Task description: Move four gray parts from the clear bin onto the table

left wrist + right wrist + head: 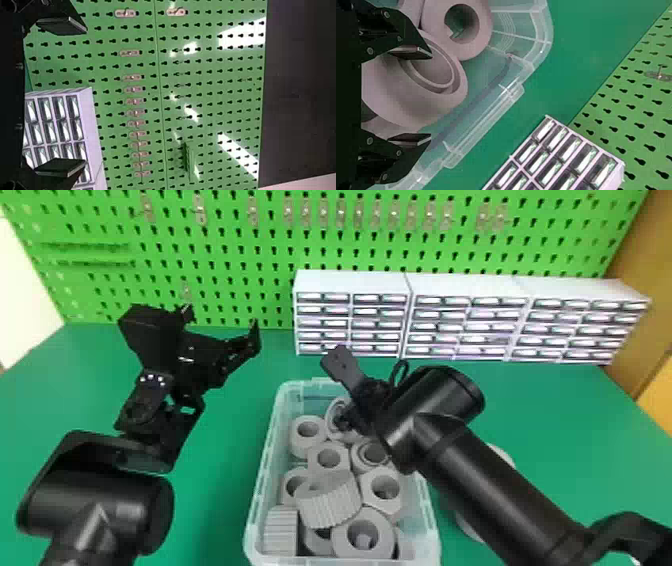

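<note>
Bin [264,470]: on the desk [220,490], in front of the drawers [350,320].
Gray parts [328,506]: heaped in the bin, some ribbed, many with round holes.
Right tool [340,390]: over the bin's far end, fingers spread about a round part [387,95]; whether they touch it, I cannot tell.
Left tool [221,319]: above the desk, left of the bin, fingers wide apart, nothing between them.
Pale rounded edges [501,454]: right of the bin, mostly behind the right arm [495,490].
</note>
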`<action>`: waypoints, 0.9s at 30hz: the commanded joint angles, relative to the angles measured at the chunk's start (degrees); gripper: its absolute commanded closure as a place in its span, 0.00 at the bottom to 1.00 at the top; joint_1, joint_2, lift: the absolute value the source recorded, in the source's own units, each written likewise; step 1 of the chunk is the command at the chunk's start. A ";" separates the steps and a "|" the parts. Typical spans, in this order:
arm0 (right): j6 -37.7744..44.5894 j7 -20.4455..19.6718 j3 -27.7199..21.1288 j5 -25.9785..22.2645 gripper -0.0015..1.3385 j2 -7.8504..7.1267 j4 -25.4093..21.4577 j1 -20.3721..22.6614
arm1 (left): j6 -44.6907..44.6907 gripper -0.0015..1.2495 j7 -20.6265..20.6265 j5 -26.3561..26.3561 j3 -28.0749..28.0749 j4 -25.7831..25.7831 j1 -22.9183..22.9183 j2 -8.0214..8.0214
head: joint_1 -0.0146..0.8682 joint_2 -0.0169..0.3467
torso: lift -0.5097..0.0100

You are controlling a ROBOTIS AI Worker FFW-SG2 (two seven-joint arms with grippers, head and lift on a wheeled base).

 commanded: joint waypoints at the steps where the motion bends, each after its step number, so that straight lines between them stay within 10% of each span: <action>1: -0.39 -0.08 0.00 0.16 0.39 0.00 1.01 0.30 | 0.00 0.09 0.00 0.11 -0.01 0.00 -0.36 0.11 | 0.78 0.14 | 0.89; 27: 2.60 -0.08 -0.35 8.16 0.39 -0.79 -1.28 1.00 | 0.00 0.09 0.00 0.82 0.69 0.00 0.87 0.20 | 0.78 0.14 | 0.89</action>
